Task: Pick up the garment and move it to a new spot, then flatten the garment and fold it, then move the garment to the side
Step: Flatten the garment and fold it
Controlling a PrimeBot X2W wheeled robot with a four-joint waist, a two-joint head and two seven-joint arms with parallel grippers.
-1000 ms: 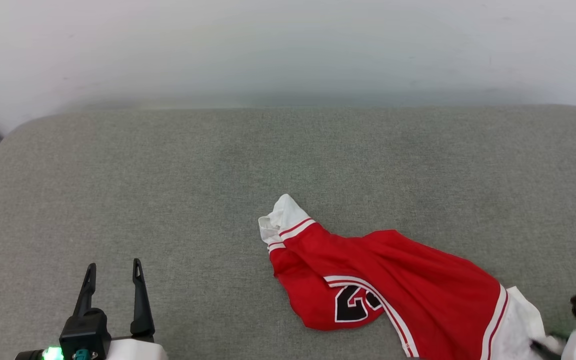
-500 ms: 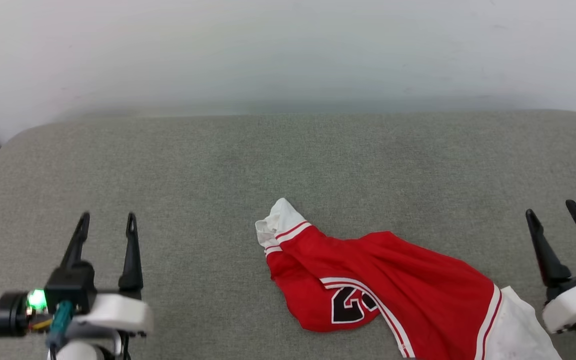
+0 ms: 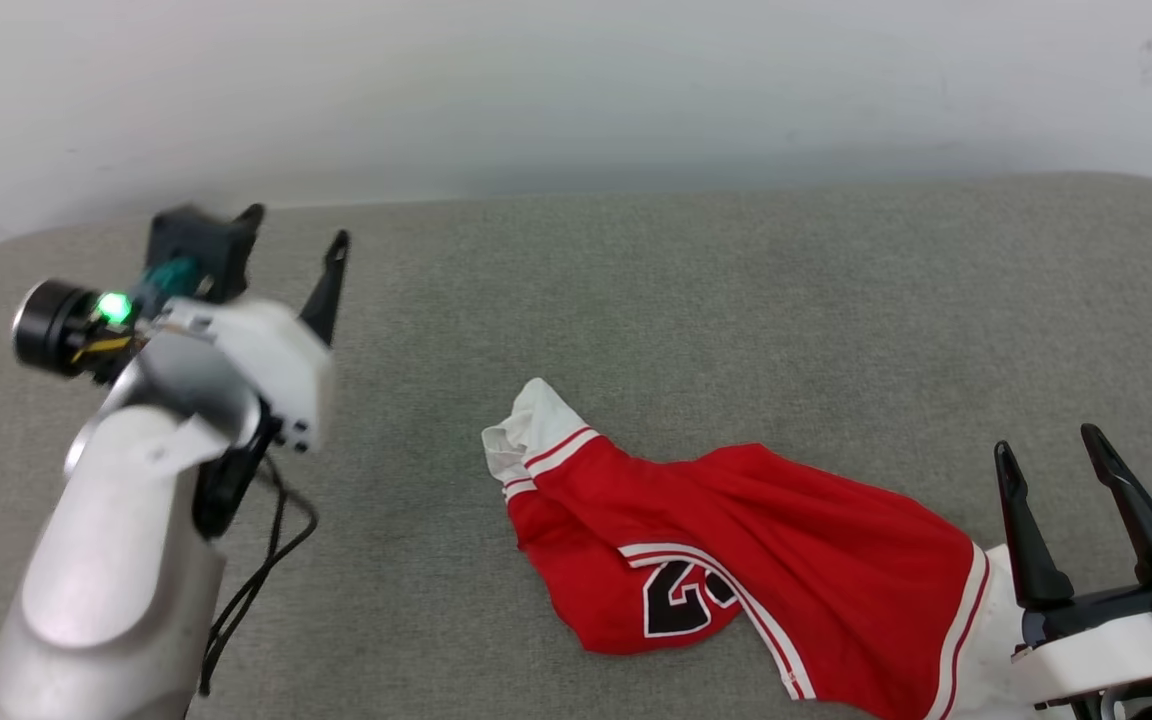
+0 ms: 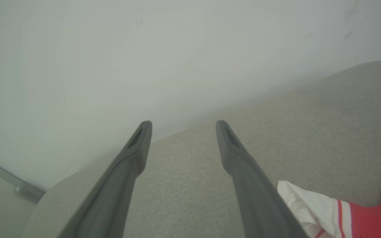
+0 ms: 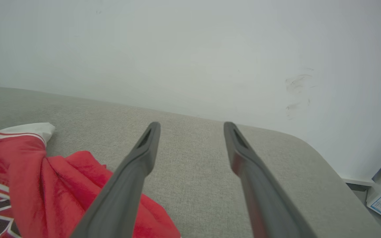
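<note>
Garment [image 3: 736, 560] lies bunched on grey cushion [image 3: 636, 300], near-right, number partly folded under. Right gripper [image 3: 1047, 441] spread, empty, just beside its white end. Left gripper [image 3: 296, 224] spread, raised, well apart. Likely flattening step; next needs pinching both ends, pulling cloth taut

L arm up at left of head view, pale forearm [image 3: 106, 560] rising to wrist w/ green light lit. L pincer [image 3: 296, 225] fingers spread wide, empty, pointing fwd. R pincer [image 3: 1047, 440] low at right, fingers likewise spread, empty, tips pointing up & slightly left.
</note>
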